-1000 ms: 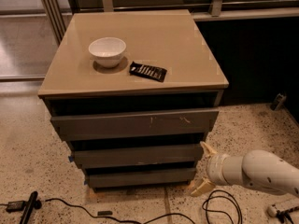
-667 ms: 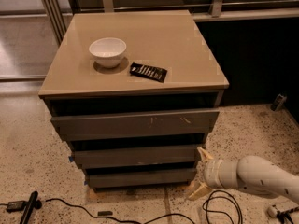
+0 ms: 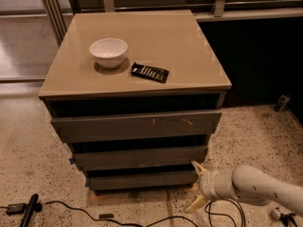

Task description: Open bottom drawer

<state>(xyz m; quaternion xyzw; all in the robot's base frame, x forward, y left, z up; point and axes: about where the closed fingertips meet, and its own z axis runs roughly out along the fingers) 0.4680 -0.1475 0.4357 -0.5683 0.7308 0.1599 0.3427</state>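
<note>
Hovering low beside the right end of the bottom drawer, lowest in the stack and seemingly closed, with the hand gaping wide, holding nothing. Looking like the reach-in step; probably calling next for hooking the front's edge and pulling outward. Showing no readable writing anywhere.

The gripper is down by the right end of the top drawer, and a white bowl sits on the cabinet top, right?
Not quite: the camera view shows the gripper by the right end of the bottom drawer, not the top one. The white bowl does sit on the cabinet top.
</note>
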